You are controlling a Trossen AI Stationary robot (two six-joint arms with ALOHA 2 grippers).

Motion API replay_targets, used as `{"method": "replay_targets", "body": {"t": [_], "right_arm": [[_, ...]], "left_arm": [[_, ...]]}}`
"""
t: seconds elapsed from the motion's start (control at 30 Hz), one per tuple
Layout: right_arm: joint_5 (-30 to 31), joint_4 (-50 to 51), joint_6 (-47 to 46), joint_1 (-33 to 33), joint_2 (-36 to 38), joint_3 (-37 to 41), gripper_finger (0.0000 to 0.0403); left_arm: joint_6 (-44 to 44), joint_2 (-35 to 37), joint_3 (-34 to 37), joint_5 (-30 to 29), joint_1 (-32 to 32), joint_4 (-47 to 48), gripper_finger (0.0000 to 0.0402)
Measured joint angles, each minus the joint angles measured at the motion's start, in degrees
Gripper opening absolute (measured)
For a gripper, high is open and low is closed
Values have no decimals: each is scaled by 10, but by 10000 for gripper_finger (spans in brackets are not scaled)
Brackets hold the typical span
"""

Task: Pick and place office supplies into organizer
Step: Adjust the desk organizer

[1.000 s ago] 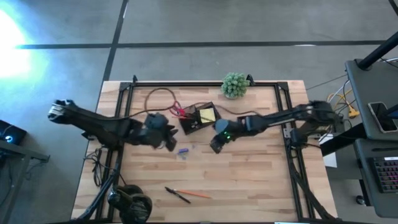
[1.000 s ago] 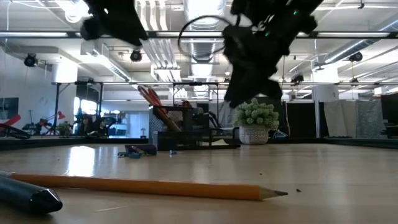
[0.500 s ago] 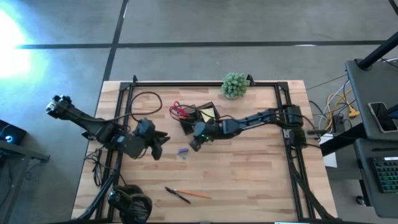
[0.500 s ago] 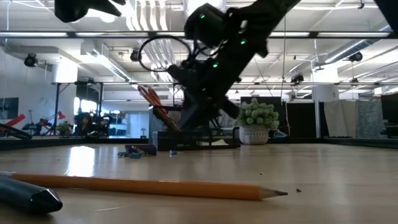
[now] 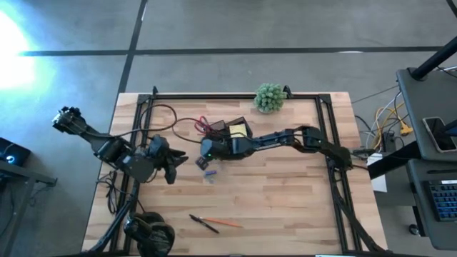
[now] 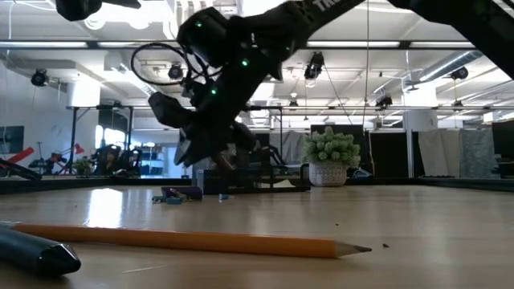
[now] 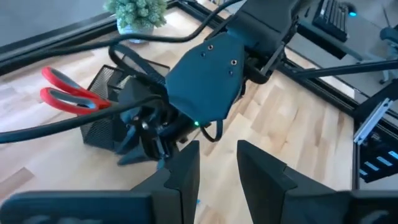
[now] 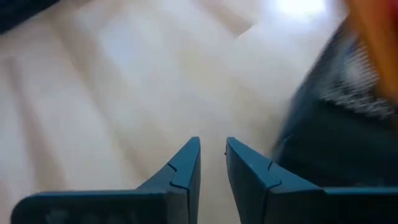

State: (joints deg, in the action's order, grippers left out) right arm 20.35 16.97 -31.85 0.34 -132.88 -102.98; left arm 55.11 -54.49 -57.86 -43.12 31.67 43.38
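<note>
The black mesh organizer [image 5: 227, 134] stands at the table's middle back, with a yellow sticky-note pad [image 5: 238, 131] in it. The red scissors' handles [image 7: 67, 97] stick out of its left end. A tiny blue-purple item [image 5: 209, 173] lies on the wood just in front. A black pen and an orange pencil [image 5: 214, 223] lie near the front edge. My right gripper [image 5: 203, 161] hangs low just left of the organizer, above and behind the blue item, narrowly open and empty [image 8: 212, 154]. My left gripper [image 5: 177, 163] hovers farther left, open and empty [image 7: 218, 163].
A green ball-shaped plant [image 5: 269, 97] in a white pot stands at the back edge. Black headphones [image 5: 147, 233] lie at the front left corner. A dark cable [image 5: 171, 114] loops left of the organizer. Bare wood lies on the right half of the table.
My right gripper has swept toward the table's left edge and sunk, passing in front of the organizer to end above the blue-purple item. My left gripper has drawn back toward the left edge and risen a little. Nothing on the table has moved.
</note>
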Motion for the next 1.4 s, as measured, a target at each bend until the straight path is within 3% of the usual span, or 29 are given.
{"method": "replay_targets", "body": {"t": [0.07,0.27,0.37,0.47,0.67,0.93,1.1,1.27,1.4], "right_arm": [[5,31,10,-2,-8,-30,68],[-66,108,52,18,-3,-68,70],[-84,154,26,41,1,-67,69],[-52,211,-34,57,0,-52,69],[18,206,-89,30,0,-30,69],[16,139,-32,-15,-3,-27,73],[-25,122,-8,-16,-2,-40,71],[-11,189,-35,12,33,-40,72],[34,335,-178,13,76,-35,70]], "left_arm": [[-3,6,1,-4,3,0,92],[-19,11,1,-7,11,2,92],[-20,10,1,-8,11,10,92],[-29,7,1,-11,11,12,92],[-35,-2,1,-20,11,12,92],[-35,-10,1,-22,11,12,93],[-35,-9,1,-22,11,13,93],[-35,-9,1,-23,11,13,93],[-35,-9,1,-30,11,13,93]]}}
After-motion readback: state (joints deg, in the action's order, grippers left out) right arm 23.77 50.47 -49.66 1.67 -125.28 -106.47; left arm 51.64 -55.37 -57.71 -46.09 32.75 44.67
